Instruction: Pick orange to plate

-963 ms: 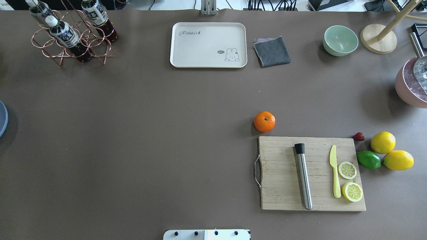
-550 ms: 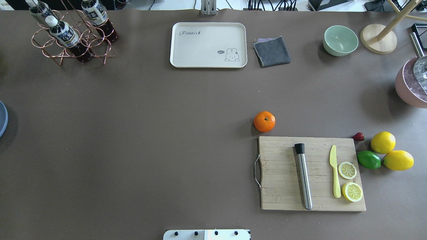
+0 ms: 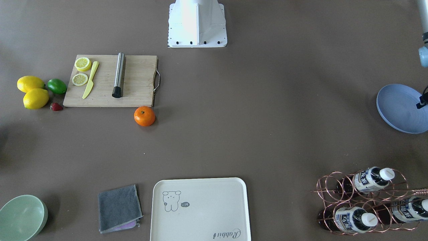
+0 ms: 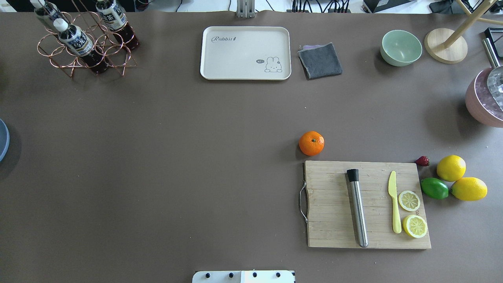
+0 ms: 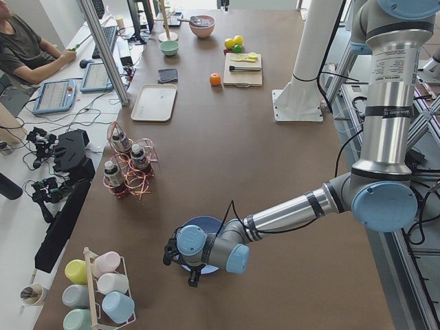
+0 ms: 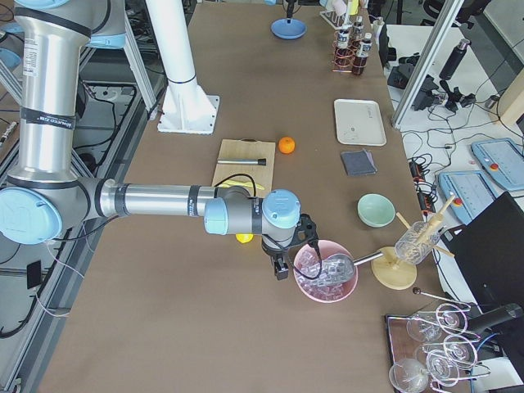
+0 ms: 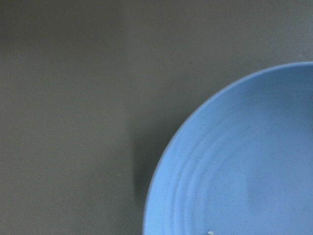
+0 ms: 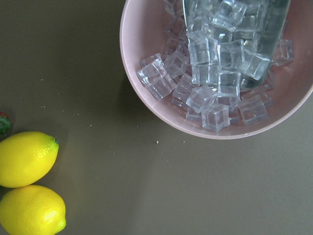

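Note:
The orange (image 4: 311, 143) rests on the brown table just beyond the cutting board's far left corner, also seen as the orange (image 3: 144, 116). Far off at the table's left end lies the light-blue plate (image 3: 399, 108), a sliver of plate (image 4: 2, 139) in the overhead view. My left gripper (image 5: 192, 273) hovers over the plate; its wrist view shows only the plate (image 7: 234, 166) and no fingers, but it is open, holding nothing, though I cannot tell whether its fingers are moving. My right gripper (image 6: 280, 266) hangs beside the pink ice bowl, far from the orange, and it is fully open, holding nothing.
A cutting board (image 4: 334, 220) holds a steel muddler, a yellow knife and lemon slices. Two lemons (image 4: 451, 168), a lime and a strawberry lie to its right. A pink bowl of ice (image 4: 483, 106), green bowl (image 4: 401, 47), grey cloth, cream tray (image 4: 245, 53) and bottle rack (image 4: 84, 43) line the far side.

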Available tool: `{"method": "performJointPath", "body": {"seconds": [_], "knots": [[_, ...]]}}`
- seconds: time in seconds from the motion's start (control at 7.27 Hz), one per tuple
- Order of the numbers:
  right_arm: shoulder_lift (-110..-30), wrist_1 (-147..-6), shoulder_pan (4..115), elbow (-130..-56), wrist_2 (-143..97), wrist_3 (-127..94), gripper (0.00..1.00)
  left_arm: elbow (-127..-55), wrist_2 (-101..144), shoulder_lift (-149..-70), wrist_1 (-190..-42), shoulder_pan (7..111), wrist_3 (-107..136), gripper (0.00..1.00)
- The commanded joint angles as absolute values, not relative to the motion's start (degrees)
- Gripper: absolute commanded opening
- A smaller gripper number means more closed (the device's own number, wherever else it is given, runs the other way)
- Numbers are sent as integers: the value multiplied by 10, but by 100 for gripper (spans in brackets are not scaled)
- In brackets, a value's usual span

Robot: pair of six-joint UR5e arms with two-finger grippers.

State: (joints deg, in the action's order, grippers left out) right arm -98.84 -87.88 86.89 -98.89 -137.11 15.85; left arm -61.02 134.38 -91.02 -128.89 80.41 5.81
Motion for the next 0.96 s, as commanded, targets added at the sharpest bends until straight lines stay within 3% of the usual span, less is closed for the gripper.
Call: {"method": "performJointPath", "body": {"seconds": [0.0,0.14,0.41,0.69,0.83], "knots": [[-989,-878,869,-989,-1371,157,100,-594,1344,-911,-1301,803,58,79],[-989,-878,869,-990,-1371,157,100,-588,1344,-911,-1309,803,58,77],[-989,-878,868,-990,-1372,155,100,-587,1343,-911,-1309,803,58,63],[-988,-878,869,-990,-1373,155,100,-587,1344,-911,-1309,803,59,16],[-988,-879,868,-990,-1374,153,100,-588,1344,-911,-1310,803,60,0]]}}
